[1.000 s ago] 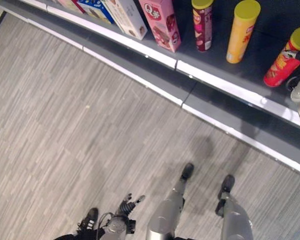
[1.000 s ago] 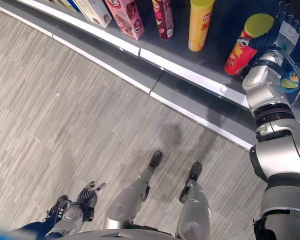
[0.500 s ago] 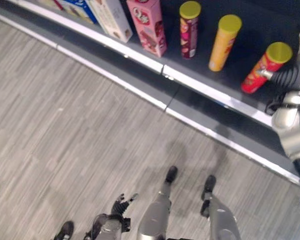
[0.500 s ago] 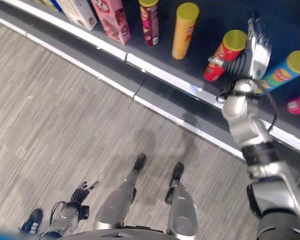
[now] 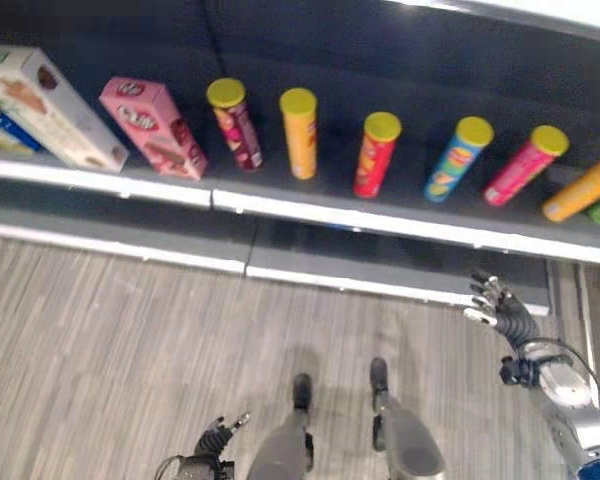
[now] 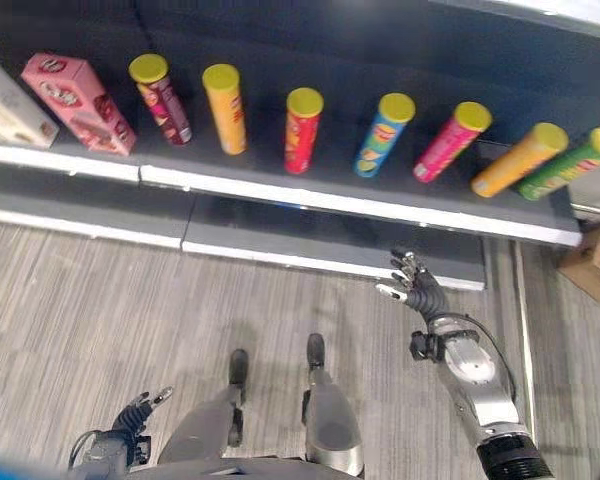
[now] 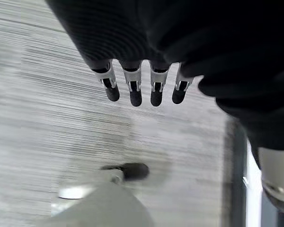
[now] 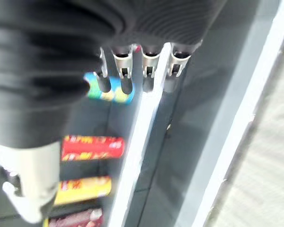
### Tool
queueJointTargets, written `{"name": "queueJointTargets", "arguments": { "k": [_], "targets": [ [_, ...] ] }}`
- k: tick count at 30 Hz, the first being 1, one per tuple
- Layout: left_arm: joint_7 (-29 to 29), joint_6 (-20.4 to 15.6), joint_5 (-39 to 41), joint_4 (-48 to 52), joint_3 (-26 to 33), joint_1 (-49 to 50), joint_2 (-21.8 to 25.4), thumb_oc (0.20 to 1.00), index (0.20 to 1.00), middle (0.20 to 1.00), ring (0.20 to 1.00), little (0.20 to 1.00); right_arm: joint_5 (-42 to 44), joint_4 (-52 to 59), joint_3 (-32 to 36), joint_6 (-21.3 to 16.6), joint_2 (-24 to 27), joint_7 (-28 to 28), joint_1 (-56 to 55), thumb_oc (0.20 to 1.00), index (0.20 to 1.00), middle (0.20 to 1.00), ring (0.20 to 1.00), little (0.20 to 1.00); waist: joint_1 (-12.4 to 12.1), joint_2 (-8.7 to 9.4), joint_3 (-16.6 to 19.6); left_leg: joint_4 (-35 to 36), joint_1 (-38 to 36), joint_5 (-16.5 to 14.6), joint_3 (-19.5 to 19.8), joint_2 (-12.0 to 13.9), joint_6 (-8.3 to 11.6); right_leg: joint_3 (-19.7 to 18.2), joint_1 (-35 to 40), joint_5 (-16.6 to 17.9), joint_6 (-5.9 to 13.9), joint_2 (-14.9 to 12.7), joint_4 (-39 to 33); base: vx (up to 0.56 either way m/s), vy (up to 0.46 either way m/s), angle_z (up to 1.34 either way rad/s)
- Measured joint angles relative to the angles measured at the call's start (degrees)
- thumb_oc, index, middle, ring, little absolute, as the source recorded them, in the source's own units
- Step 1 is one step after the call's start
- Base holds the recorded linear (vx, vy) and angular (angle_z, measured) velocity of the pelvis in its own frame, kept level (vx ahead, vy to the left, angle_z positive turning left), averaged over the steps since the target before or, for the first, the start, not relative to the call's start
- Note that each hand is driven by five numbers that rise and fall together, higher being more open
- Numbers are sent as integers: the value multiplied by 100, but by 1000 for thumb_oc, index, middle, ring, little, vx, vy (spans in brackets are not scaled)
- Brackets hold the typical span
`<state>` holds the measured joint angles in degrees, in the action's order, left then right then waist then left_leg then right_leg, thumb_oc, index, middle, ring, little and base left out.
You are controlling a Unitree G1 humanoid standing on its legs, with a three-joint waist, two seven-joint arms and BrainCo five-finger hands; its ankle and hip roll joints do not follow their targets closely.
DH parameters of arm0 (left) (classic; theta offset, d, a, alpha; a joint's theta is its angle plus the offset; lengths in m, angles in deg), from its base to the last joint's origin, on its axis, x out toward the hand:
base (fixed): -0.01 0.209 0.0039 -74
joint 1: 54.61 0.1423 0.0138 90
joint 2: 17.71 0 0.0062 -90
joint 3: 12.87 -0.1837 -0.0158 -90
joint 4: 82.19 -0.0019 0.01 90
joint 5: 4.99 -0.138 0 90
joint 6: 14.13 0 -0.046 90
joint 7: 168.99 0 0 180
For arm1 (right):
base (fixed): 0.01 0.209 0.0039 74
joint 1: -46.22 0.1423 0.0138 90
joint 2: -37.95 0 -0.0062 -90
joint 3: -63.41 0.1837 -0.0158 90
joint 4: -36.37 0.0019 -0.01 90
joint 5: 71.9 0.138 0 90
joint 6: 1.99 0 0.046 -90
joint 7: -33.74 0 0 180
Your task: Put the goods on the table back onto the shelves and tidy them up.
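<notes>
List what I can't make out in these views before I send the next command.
- The table: not in any view, so the goods left on it can't be counted.
- White box: cut off by the left eye view's left edge.
- Green can: in the left eye view the right edge cuts it.
- Left hand: small at the bottom edge.
- Can labels: blurred in the right wrist view, behind the right hand.
</notes>
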<state>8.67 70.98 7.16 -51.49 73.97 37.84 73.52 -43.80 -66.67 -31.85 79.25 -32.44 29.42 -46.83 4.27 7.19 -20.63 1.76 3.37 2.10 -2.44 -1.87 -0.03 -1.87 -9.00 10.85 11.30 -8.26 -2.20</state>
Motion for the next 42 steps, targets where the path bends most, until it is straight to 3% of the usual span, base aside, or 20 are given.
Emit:
{"name": "queueJointTargets", "arguments": {
  "k": [2, 3, 4, 6, 8, 9, 11, 12, 13, 15, 18, 21, 24, 26, 27, 29, 31, 32, 34, 42],
  "targets": [
    [27, 1, -1, -11, -24, -63, 83, 1000, 1000, 1000, 1000, 1000, -15, -219, 145, 12, 78, 8, 21, 1000, 1000, 1000, 1000, 1000, 158, 86, 16, -168, -112, -88, -362, 51, -110, 79, 8, 524, 219, 119, -74, -189, 92, -96],
    [31, -7, -1, -17, 15, -76, 174, 1000, 1000, 1000, 1000, 1000, -59, -372, 420, 6, 233, 47, 50, 1000, 1000, 1000, 1000, 1000, 186, 70, 24, -416, 17, -253, -584, 200, -266, 240, -60, 964, -14, 193, -168, -211, 36, -82],
    [26, -8, -1, -5, 58, -105, 172, 1000, 1000, 1000, 1000, 1000, -62, -404, 608, 9, 301, 103, -79, 1000, 1000, 1000, 1000, 1000, 189, 53, 27, -412, 33, -207, -674, 274, -356, 492, -102, 696, 119, 178, -6, -223, -17, -83],
    [16, -53, 2, -18, 143, -34, 164, 1000, 1000, 1000, 1000, 1000, -127, -575, 740, 56, 630, 221, -109, 1000, 1000, 1000, 1000, 1000, 138, -187, 68, -363, 136, -91, -968, 690, -369, 1115, -395, -2, -263, 209, 1166, -128, -63, -76],
    [13, -43, 3, -1, 134, 104, 175, 1000, 1000, 1000, 1000, 1000, -132, -576, 1021, 53, 788, 291, -144, 1000, 1000, 1000, 1000, 1000, -38, -409, 107, -366, 156, -70, -1127, 1060, -335, 1338, -322, -309, -161, 47, 1804, -130, -124, -111],
    [-11, 13, 7, -7, 209, 293, 212, 1000, 1000, 1000, 1000, 1000, -196, -517, 1289, 3, 786, 412, -124, 1000, 1000, 1000, 1000, 1000, -167, -299, 259, -380, 171, -44, -1513, 1211, -324, 1533, -41, -478, -27, -605, 2151, -110, -210, -121],
    [-44, 9, 9, -8, 191, 356, 288, 1000, 1000, 1000, 1000, 1000, -268, -301, 1466, -10, 798, 489, -141, 1000, 1000, 1000, 1000, 1000, -262, -134, 389, -393, 255, -16, -1736, 1282, -301, 1563, 239, -550, 190, -1135, 1956, -87, -207, -98],
    [-77, 5, 11, -3, 206, 406, 333, 1000, 1000, 1000, 1000, 1000, -314, -170, 1539, -32, 770, 527, -107, 1000, 1000, 1000, 1000, 1000, -360, -6, 476, -394, 274, 25, -1816, 1305, -148, 1583, 470, -480, 320, -1350, 1546, -76, -442, -93],
    [-141, 15, 19, -4, 268, 404, 456, 1000, 1000, 1000, 1000, 1000, -339, -121, 1571, -64, 714, 625, -105, 1000, 1000, 1000, 1000, 1000, -357, 241, 634, -402, 287, 208, -1602, 1392, 330, 1780, 1123, 31, 470, -1368, 649, -63, -655, -131],
    [-169, 10, 32, 68, 354, 432, 345, 1000, 1000, 1000, 1000, 1000, -343, 234, 1737, -23, 831, 779, -47, 1000, 1000, 1000, 1000, 1000, -390, 103, 779, -370, 235, 399, -1942, 1798, 711, 2125, 930, -873, 312, -965, 508, -1, -498, -116],
    [-182, 9, 54, -139, 366, 475, -192, 1000, 1000, 1000, 1000, 1000, -331, 182, 2042, 2, 1233, 1009, -170, 1000, 1000, 1000, 1000, 1000, -206, -449, 1055, -219, 139, 586, -1581, 2180, 850, 1933, 927, -761, 111, -321, 145, 43, -406, -64],
    [-188, 6, 58, -196, 351, 493, -418, 1000, 1000, 1000, 1000, 1000, -327, 149, 2098, 6, 1408, 1175, -177, 1000, 1000, 1000, 1000, 1000, -12, -814, 1263, -344, 151, 646, -1562, 2490, 959, 1861, 970, -764, 58, -9, 22, 37, -409, -22],
    [-196, 13, 59, -201, 275, 446, -503, 1000, 1000, 1000, 1000, 1000, -348, 141, 2100, -8, 1399, 1464, -172, 1000, 1000, 1000, 1000, 1000, 15, -970, 1286, -376, 226, 698, -1545, 2657, 887, 1861, 991, -686, -46, 180, -102, -34, -256, -7],
    [-199, 13, 69, -117, 236, 426, -573, 1000, 1000, 1000, 1000, 1000, -364, 146, 2115, -9, 1404, 1616, -160, 1000, 1000, 1000, 1000, 1000, 24, -1017, 1264, -369, 298, 697, -1463, 2648, 831, 1880, 978, -621, -100, 198, -199, -71, -194, 6],
    [-205, 13, 91, -90, 231, 414, -617, 1000, 1000, 1000, 1000, 1000, -471, 160, 2078, -9, 1379, 1691, -129, 1000, 1000, 1000, 1000, 1000, 24, -1028, 1274, -283, 336, 540, -1245, 2503, 1020, 1855, 818, -614, -104, 125, -116, -44, -176, -18],
    [-230, 14, 127, -57, 161, 460, -613, 1000, 1000, 1000, 1000, 1000, -572, 181, 1814, -26, 1331, 1746, 146, 1000, 1000, 1000, 1000, 1000, -153, -749, 1190, -384, 346, 77, -315, 1674, 1192, 1416, 546, -572, -94, -233, 2, -6, -127, -77],
    [-239, 8, 127, -1, 127, 611, -566, 1000, 1000, 1000, 1000, 1000, -585, 121, 1628, -25, 1275, 1790, 449, 1000, 1000, 1000, 1000, 1000, -235, -675, 1157, -386, 307, -72, 110, 1164, 968, 1178, 432, -434, 5, -417, -210, 24, -99, -89],
    [-242, 8, 124, -87, -4, 632, -475, 1000, 1000, 1000, 1000, 1000, -589, -34, 1428, -27, 1264, 1799, 719, 1000, 1000, 1000, 1000, 1000, -304, -468, 1118, -446, 269, -204, 698, 688, 976, 716, 232, -305, 53, -596, -170, -1, 4, -74],
    [-227, 9, 125, -89, 46, 622, -502, 1000, 1000, 1000, 1000, 1000, -633, -20, 1416, -26, 1240, 1797, 810, 1000, 1000, 1000, 1000, 1000, -389, -564, 1072, -391, 302, -222, 626, 620, 709, 624, 243, -313, 133, -631, -328, -11, 24, -56],
    [-181, 51, -179, -346, -150, 300, -248, 1000, 1000, 1000, 1000, 1000, -813, -126, 1382, -3, 933, 1797, 954, 1000, 1000, 1000, 1000, 1000, -291, -351, 878, -347, 91, -172, 571, 355, 530, 424, 305, -369, 138, -668, -319, 3, 119, -14]
  ]
}}
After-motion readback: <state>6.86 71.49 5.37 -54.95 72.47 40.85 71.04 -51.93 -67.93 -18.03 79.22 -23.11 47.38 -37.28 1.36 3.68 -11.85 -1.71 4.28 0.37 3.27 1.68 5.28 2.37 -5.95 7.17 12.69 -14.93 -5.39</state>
